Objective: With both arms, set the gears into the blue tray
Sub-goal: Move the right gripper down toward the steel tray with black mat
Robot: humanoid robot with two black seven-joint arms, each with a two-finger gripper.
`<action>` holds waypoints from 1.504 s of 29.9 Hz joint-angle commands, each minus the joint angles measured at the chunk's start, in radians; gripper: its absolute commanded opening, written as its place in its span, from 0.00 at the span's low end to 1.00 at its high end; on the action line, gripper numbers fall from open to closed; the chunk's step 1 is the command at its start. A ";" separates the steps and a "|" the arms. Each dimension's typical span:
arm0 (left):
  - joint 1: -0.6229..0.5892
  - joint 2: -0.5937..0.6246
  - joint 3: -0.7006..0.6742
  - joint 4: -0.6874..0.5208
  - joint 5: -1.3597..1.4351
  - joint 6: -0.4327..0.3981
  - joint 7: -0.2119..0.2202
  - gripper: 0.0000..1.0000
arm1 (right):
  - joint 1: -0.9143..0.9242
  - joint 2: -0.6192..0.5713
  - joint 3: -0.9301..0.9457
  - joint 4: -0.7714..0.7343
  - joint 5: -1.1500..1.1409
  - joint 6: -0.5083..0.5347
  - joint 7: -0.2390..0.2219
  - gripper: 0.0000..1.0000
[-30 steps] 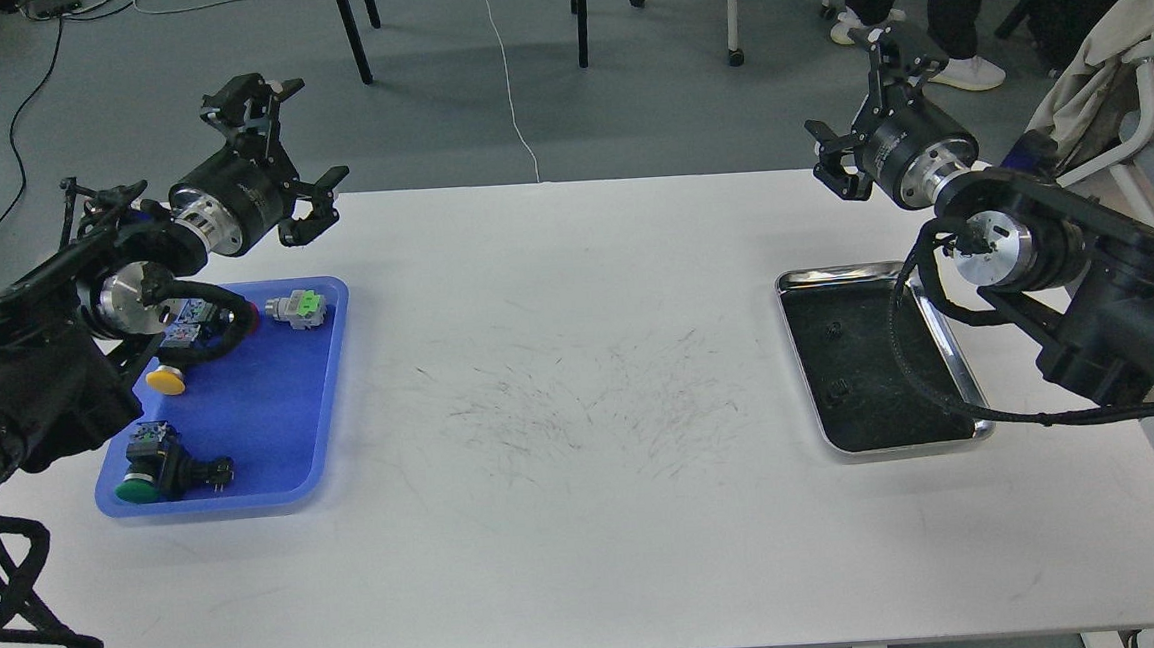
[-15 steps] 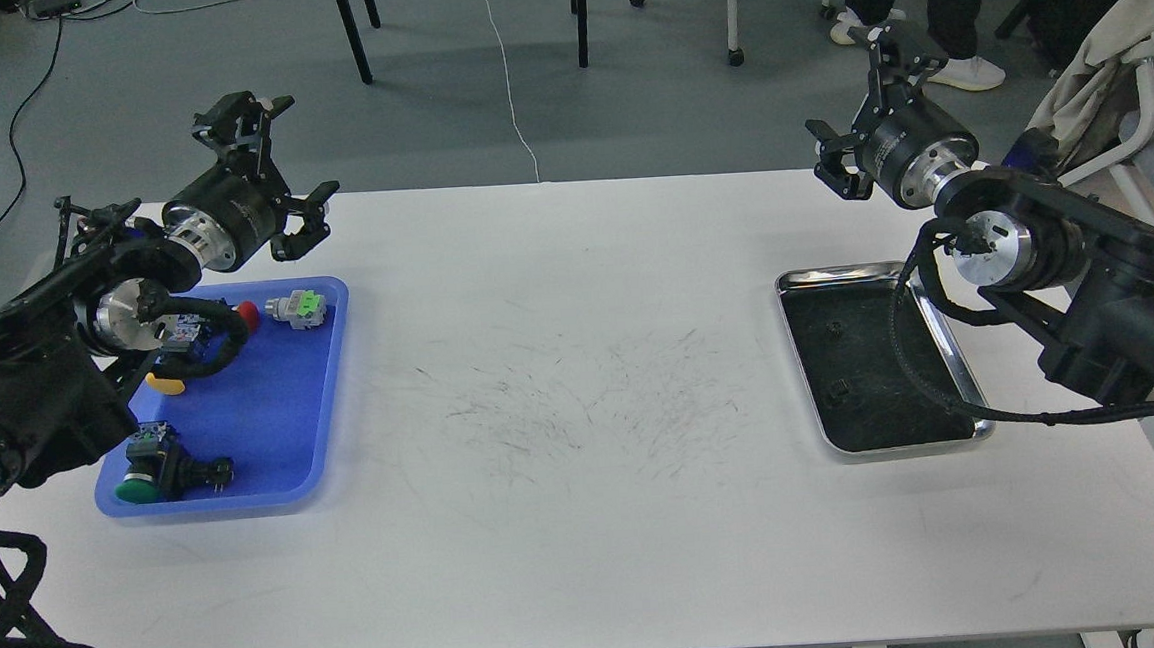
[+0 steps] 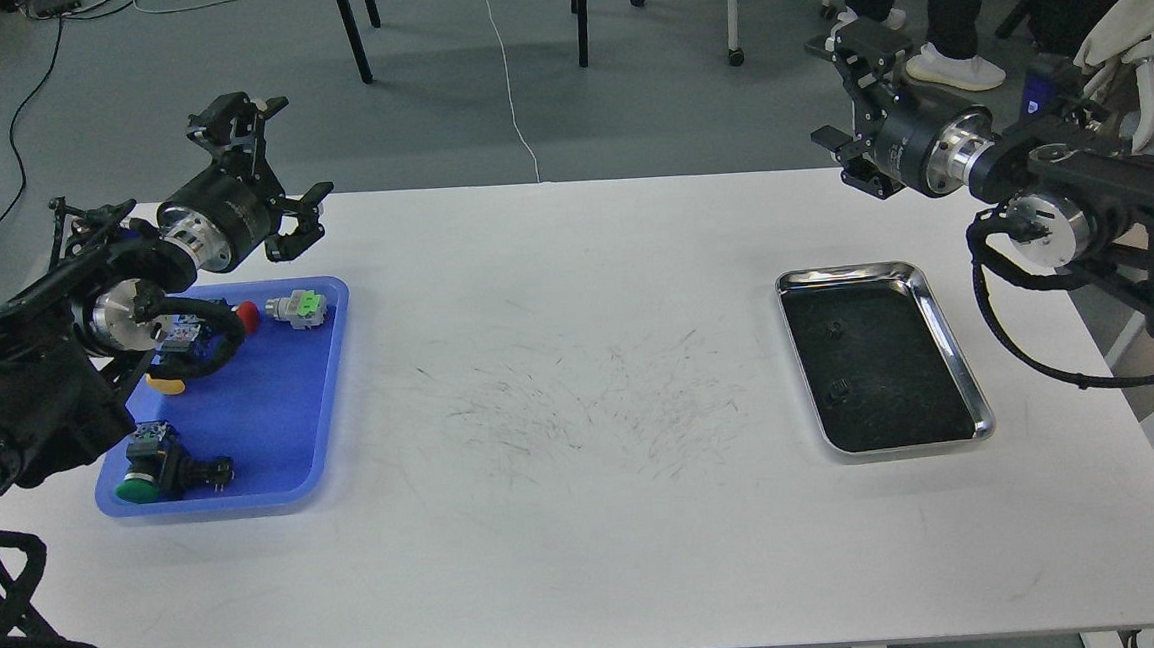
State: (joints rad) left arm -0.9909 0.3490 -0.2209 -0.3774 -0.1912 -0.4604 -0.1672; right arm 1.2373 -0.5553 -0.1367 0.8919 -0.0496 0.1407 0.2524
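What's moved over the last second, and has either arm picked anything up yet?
The right arm swung back toward the table's right edge, uncovering the steel tray; its end effector stays high and empty. The left end effector drifted slightly left, also empty. Both gears remain in the steel tray; the blue tray and its push-buttons are unmoved.

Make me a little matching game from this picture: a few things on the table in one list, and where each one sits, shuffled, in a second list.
Things:
1. gears
2. green-capped push-button
3. left gripper
4. right gripper

Places:
A. near end of the blue tray
B. raised beyond the steel tray
C. on the steel tray's dark inside
D. raised above the table's far edge, past the blue tray

Pairs: 1-C, 2-A, 3-D, 4-B
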 commanded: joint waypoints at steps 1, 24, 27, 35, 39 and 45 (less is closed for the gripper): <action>-0.002 0.002 0.000 0.000 -0.001 0.000 0.000 0.99 | 0.051 -0.035 -0.070 0.030 -0.062 0.046 0.011 0.99; -0.005 0.004 0.000 0.000 0.001 0.005 0.000 0.99 | 0.139 -0.222 -0.196 0.231 -0.942 0.085 0.011 0.98; -0.006 0.004 0.000 0.000 0.002 0.008 0.000 0.99 | 0.140 -0.233 -0.195 0.284 -1.062 0.137 0.013 0.98; -0.006 0.015 0.000 0.000 0.002 0.006 0.000 0.99 | 0.131 -0.242 -0.198 0.328 -1.282 0.200 0.074 0.98; -0.006 0.025 0.000 0.000 0.002 0.005 0.000 0.99 | 0.093 -0.239 -0.207 0.328 -1.363 0.201 0.099 0.98; 0.001 0.033 0.000 0.000 0.002 0.002 0.000 0.99 | 0.044 -0.212 -0.208 0.305 -1.426 0.200 0.100 0.96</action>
State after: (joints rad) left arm -0.9929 0.3768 -0.2209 -0.3773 -0.1885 -0.4567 -0.1672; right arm 1.2967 -0.7843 -0.3451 1.2101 -1.4574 0.3422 0.3524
